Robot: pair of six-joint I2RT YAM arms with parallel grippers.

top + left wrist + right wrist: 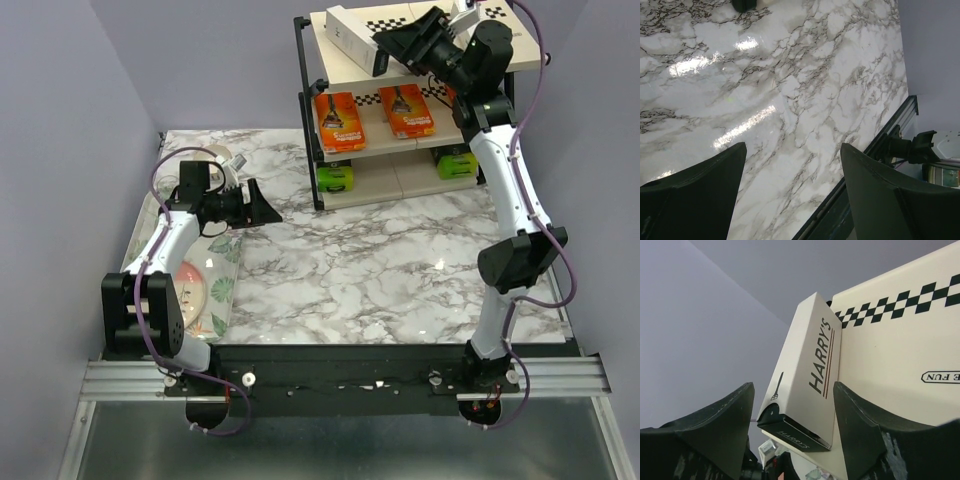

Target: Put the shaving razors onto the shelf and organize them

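The shelf (303,120) stands at the back right. On its top board a slim white razor box (348,38) lies flat. My right gripper (392,42) is open at that box's near end. In the right wrist view the white box (807,365) lies on the top board (890,365) between my spread fingers (720,425); I see no contact. Two orange packs (340,120) (408,110) lie on the middle tier, and a third is mostly hidden behind the arm. Two lime-green-ended packs (336,178) (457,165) lie on the bottom tier. My left gripper (262,208) is open and empty over the table.
A floral tray (228,262) with a pink plate (195,285) lies at the left under my left arm. The left wrist view shows the marble tabletop (805,75) and its front rail (880,145). Purple walls close in the sides.
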